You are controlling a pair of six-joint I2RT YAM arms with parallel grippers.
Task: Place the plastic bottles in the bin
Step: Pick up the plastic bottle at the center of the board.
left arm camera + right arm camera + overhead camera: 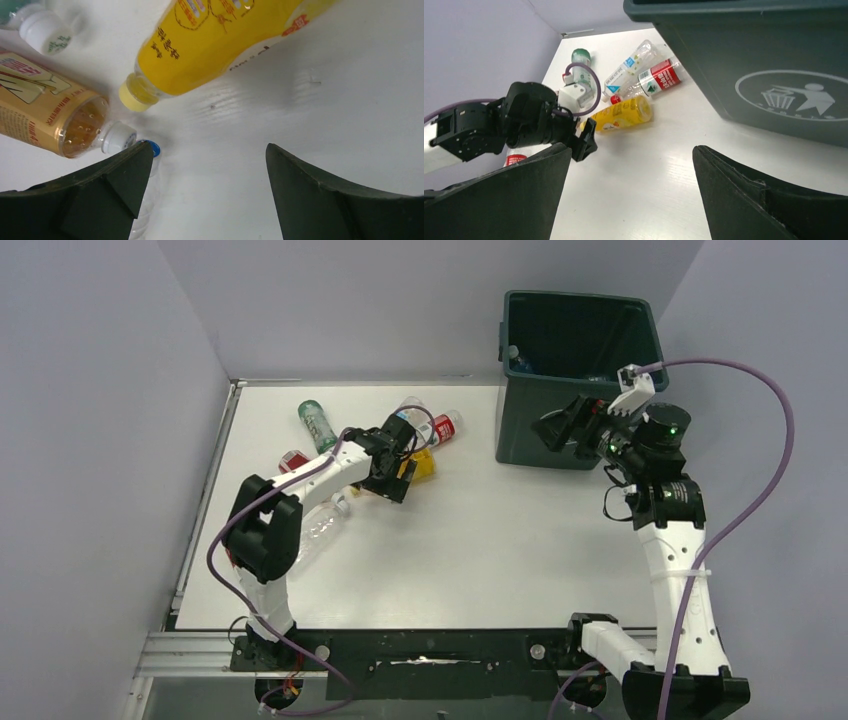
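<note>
My left end effector hangs low over the bottle pile at the far left of the worktop, fingers spread wide, nothing between them but bare white surface. Just ahead lies the yellow bottle on its side: opaque yellow body, printed label, yellow cap pointing back towards me. To its left lies the amber bottle, clear plastic with brown liquid, a tan label and a white cap. A blue-capped bottle, clear and ribbed, peeks out from under my left finger.

Over on the right, my right end effector is wide too and empty, held beside the front of the bin. The bin is tall, dark green, with a white litter symbol on its face, and it stands at the far right corner. Between pile and bin lie a red-label bottle and a blue-label bottle, both clear, side by side. A green bottle lies at the pile's far left.
</note>
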